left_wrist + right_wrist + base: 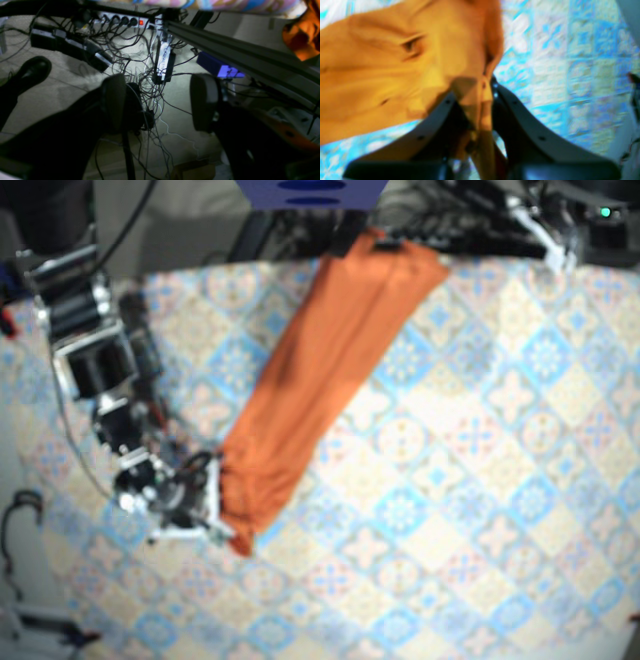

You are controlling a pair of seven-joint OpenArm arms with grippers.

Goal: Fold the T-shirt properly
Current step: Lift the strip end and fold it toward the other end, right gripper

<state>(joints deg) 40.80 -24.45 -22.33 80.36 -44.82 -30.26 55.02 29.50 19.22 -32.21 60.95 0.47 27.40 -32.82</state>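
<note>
Blue, cream and pink tile-patterned tablecloth (480,480) covers the whole table. The orange cotton T-shirt (320,370) lies on it as one long narrow band. It runs on a slant from the far edge at the top middle of the base view down towards that view's lower left.

The right gripper (215,505) sits at the band's near end. In its wrist view the fingers are clamped on a bunched fold of the orange cloth (382,75), which runs down between the jaws.

The left gripper (158,101) hangs beyond the far table edge. Its fingers are spread wide with nothing between them. It looks down on black cables (140,75), a power strip (125,21), a grey metal rail (237,55) and a black shoe (32,72) on the floor.

The shirt looks light, limp and several layers thick. It will likely sag and drag rather than keep its shape, and the layers may slide apart if only one is pinched. The sound holds are the corners of each short end, gripping through every layer.

The far end lies right at the table edge, just beside the left arm, so it could slip over if it is tugged that way. Room is tight on the base view's left, where the right arm crowds the band. To the right of the band the tablecloth lies open and wide. That looks like the best side for carrying one end over the other, though the left gripper must first clear the rail and cables.
</note>
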